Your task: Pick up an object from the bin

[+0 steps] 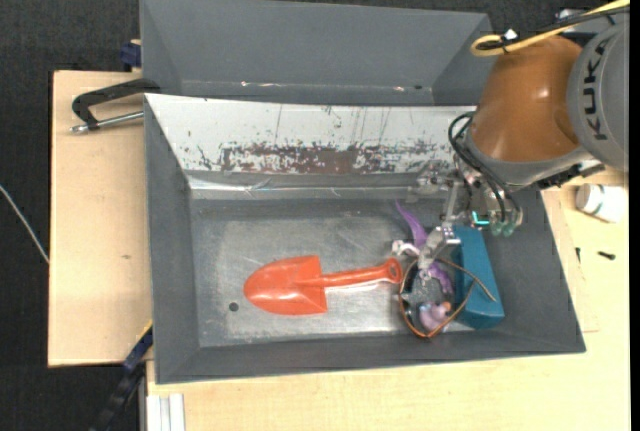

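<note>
My gripper (461,206) hangs low at the right side of the bin, just above the upper end of a blue oblong block (480,281) that lies along the right wall. Left of the block lies a small tangle of purple and white pieces inside a brown-orange cord loop (428,304). A thin purple strip (410,219) sticks up from it towards the gripper. An orange toy shovel (290,286) lies flat on the bin floor, its blade to the left and its handle end touching the tangle.
The arm, with its orange cover, comes in over the bin's right rim. The bin's back wall rises steeply behind the gripper, and the right wall is close beside the blue block.
</note>
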Available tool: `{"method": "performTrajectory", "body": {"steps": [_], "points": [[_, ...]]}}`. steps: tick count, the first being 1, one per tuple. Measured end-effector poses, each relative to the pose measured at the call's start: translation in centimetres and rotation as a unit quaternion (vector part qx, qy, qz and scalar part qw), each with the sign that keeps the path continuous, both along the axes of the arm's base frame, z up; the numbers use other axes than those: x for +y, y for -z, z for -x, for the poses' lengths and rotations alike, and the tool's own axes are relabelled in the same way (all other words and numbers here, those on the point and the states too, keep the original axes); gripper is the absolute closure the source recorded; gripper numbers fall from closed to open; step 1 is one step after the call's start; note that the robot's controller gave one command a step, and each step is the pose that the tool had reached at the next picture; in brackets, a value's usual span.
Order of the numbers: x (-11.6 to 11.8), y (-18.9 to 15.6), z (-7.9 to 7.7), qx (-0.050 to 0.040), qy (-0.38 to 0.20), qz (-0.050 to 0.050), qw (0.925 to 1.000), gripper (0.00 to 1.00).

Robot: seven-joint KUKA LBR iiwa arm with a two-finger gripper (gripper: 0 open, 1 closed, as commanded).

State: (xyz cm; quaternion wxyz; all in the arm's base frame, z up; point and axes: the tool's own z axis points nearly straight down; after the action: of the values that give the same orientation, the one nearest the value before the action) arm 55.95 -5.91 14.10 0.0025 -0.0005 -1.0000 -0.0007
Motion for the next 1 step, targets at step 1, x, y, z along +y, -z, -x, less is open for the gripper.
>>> {"method": "performTrajectory", "body": {"steps": [1], "points": [[0.01, -0.41, -0.13, -0.0032, 0.0, 0.0, 1.0, 0.0]]}}
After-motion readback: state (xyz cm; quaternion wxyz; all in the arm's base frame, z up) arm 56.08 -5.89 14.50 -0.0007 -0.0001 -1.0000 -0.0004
